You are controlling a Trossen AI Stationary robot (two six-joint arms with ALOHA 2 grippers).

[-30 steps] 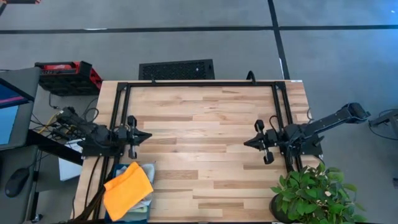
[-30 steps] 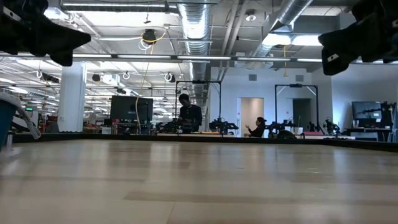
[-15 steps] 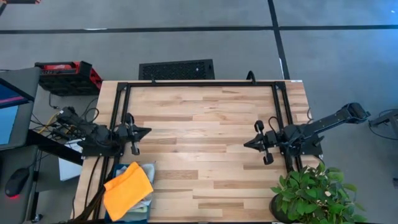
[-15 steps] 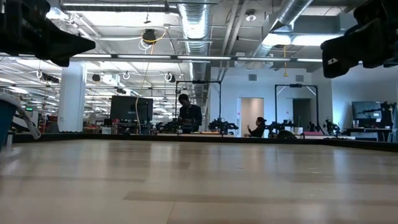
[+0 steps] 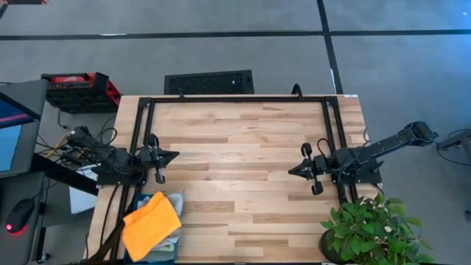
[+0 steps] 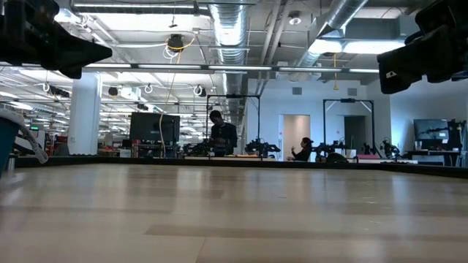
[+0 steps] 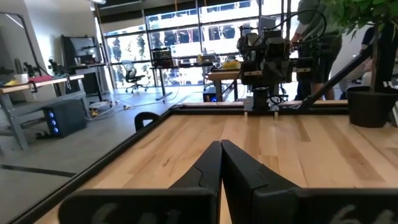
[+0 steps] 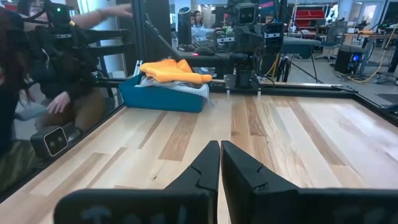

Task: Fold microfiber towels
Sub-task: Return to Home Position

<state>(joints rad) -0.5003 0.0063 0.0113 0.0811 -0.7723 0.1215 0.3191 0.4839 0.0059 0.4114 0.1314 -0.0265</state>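
Wooden table (image 5: 243, 147) holds no loose towel. Slight pull-back by left gripper (image 5: 175, 154), right gripper (image 5: 291, 170) unmoved, both closed, empty. Folded orange towel (image 5: 151, 221) tops bin (image 8: 163, 101); folding looks finished.

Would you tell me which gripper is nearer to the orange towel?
Left. The left gripper hangs close by the orange towel, on the table's left side; the right gripper is far across the table, on its right side.

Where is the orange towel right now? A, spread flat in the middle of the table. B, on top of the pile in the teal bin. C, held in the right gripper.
B: the orange towel lies atop paler cloths in the teal bin, and the right gripper is shut on nothing.
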